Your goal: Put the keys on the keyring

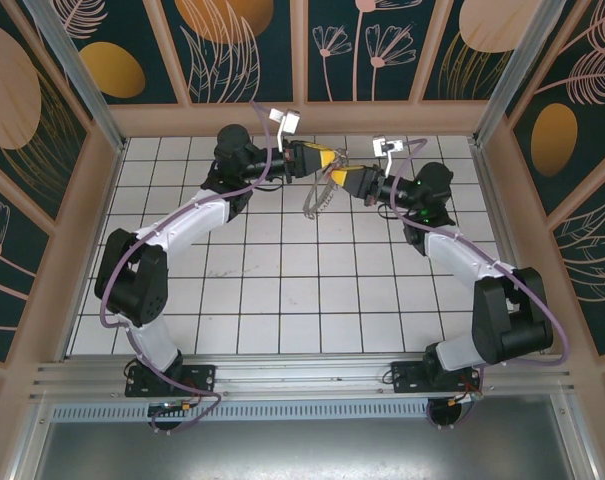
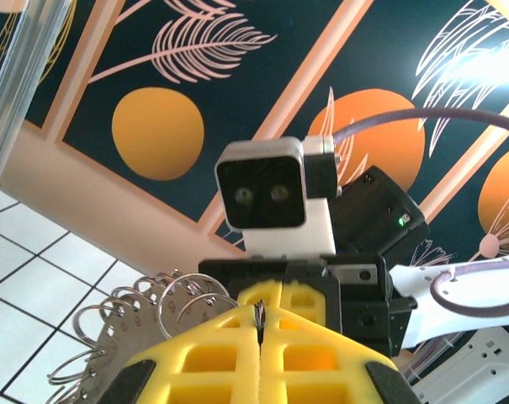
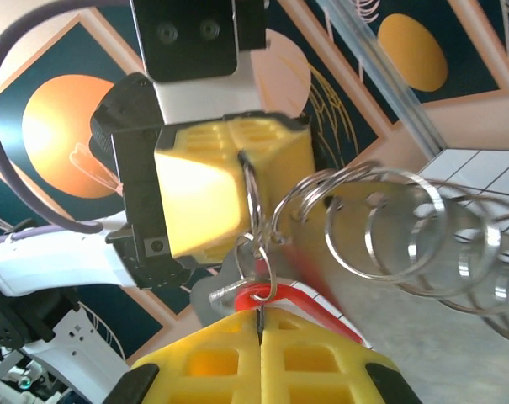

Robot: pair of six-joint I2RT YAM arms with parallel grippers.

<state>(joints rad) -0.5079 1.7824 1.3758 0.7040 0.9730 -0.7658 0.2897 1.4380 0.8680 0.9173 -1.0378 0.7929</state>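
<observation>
From above, the left end effector (image 1: 328, 160) and right end effector (image 1: 342, 178) meet over the white tiled table's (image 1: 282, 290) far edge, with a chain of linked silver metal keyrings (image 1: 316, 198) dangling between them. At the left wrist, yellow fingers (image 2: 212, 358) are clenched on a thin ring. At the right wrist, both end effectors pinch rings (a red-coated piece (image 3: 300, 296), key or not I cannot tell, sits beside the right's).

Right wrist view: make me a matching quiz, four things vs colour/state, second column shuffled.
Things:
1 right gripper
2 ring chain
3 hooked piece at that gripper's tip
4 table

Colour or state:
a silver
b white, tiled
c yellow, shut
d red

Pairs: 1-c, 2-a, 3-d, 4-b.
</observation>
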